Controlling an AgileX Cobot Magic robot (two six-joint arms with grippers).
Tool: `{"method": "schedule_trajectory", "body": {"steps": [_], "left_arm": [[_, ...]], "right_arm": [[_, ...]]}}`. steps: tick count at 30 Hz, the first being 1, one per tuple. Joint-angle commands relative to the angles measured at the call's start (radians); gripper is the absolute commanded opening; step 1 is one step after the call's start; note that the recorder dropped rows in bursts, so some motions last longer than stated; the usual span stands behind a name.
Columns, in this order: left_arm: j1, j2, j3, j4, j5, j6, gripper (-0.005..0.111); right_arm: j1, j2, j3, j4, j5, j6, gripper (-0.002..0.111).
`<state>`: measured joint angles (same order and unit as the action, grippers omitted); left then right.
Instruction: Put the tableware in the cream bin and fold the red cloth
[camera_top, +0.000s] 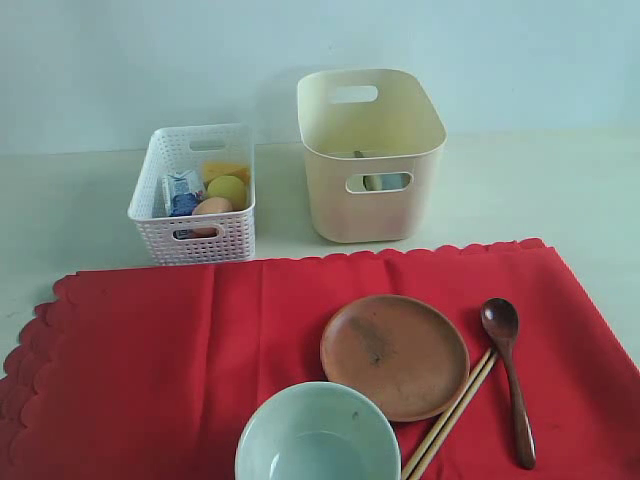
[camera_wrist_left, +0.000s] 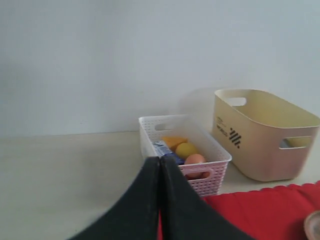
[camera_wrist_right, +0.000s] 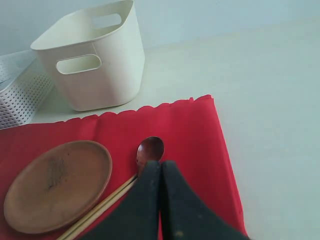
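In the exterior view, the red cloth (camera_top: 150, 350) is seen spread flat on the bench (camera_top: 560, 190). The round brown plate (camera_top: 395, 355), the pale green bowl (camera_top: 317, 440), the dark wooden spoon (camera_top: 510, 380) and the wooden chopsticks (camera_top: 450, 420) lie on it. The cream bin (camera_top: 370, 215) is set just beyond the cloth's far edge, with the white lattice basket (camera_top: 195, 235) beside it. Something pale is glimpsed through the bin's handle cut-out, but it cannot be identified. Neither arm is shown.

Clearing the tableware is judged to be the step in hand, and the spoon on the right side seems best taken first. The fingers should be parted before descent. The spoon should be gripped across its handle, and no cloth should be pinched with it. Folding is best left until the cloth is bare.

In the left wrist view, the left hand (camera_wrist_left: 160, 161) is seen with its fingers pressed together and nothing between them. It is pointed toward the basket and touches nothing.

In the right wrist view, the right hand (camera_wrist_right: 161, 164) is likewise closed and empty. It is held over the cloth, its tips still high above the table and well short of the spoon's bowl, with the chopsticks and plate alongside.
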<state>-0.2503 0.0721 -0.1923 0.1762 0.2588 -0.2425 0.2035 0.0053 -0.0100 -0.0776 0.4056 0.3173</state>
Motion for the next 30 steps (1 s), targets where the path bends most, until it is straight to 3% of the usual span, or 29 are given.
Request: {"method": "schedule_trajectory", "body": {"steps": [1,11,18,30], "left_arm": [[0.078,-0.031,0.055,-0.014,-0.015,-0.007,0.0],[0.142,-0.041,0.192,-0.014,-0.054,-0.004,0.0],[0.144,-0.072,0.192,-0.04,0.074,0.057,0.0],[0.183,-0.072,0.192,-0.092,0.097,0.134,0.0]], "right_arm": [[-0.005,-0.005,0.003,-0.007,-0.014,0.0,0.0],[-0.005,-0.005,0.003,-0.007,-0.014,0.0,0.0],[-0.005,-0.005,0.003,-0.007,-0.014,0.0,0.0],[-0.005,-0.005,0.003,-0.007,-0.014,0.0,0.0]]}}
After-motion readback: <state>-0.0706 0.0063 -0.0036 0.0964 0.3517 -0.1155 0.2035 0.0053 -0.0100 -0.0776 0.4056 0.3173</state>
